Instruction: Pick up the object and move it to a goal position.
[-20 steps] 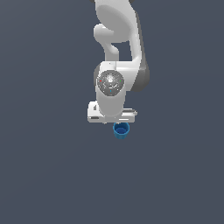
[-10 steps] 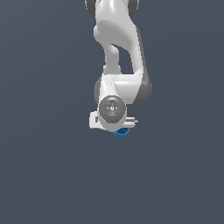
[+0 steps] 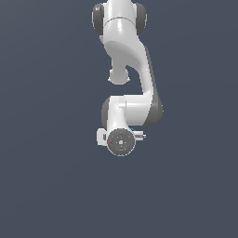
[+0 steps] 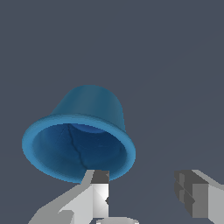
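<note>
The cup (image 4: pixel 78 140), probably light, stiff and smooth, is best pinched across its wall below the rim, while the end effector (image 4: pixel 146 192) gapes empty.

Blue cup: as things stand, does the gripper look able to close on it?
Probably not yet. In the wrist view the blue cup lies to one side of the open gripper, its rim against one finger, not between both. Nothing else blocks it; a small sideways shift should do.
</note>
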Robot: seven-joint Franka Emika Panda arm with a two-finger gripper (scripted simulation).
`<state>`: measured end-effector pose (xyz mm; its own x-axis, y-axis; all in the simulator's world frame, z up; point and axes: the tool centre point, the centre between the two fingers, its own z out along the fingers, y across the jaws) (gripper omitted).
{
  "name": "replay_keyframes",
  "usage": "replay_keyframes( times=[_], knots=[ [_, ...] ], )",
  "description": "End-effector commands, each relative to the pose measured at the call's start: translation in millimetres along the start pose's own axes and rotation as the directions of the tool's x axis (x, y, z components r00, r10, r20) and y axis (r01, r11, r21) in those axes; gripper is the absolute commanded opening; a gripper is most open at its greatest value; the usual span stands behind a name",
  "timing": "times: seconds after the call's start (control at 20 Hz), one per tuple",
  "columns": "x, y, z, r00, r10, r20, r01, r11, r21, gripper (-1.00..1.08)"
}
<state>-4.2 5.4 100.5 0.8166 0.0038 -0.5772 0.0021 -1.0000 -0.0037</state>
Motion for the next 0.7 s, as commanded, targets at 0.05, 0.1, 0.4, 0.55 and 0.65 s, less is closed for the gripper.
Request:
replay_keyframes(
  times=[0.05, 0.1, 0.4, 0.55, 0.65],
  knots=[
    [2, -1, 8, 0.998, -0.003, 0.068, 0.003, 1.000, 0.000, 0.28],
    [3, -2, 11, 0.996, -0.003, 0.086, 0.003, 1.000, 0.000, 0.28],
    [4, -4, 22, 0.985, -0.007, 0.171, 0.007, 1.000, 0.000, 0.28],
    [5, -4, 25, 0.980, -0.008, 0.199, 0.008, 1.000, 0.000, 0.28],
    [5, -4, 27, 0.977, -0.008, 0.214, 0.008, 1.000, 0.000, 0.28]
  ],
)
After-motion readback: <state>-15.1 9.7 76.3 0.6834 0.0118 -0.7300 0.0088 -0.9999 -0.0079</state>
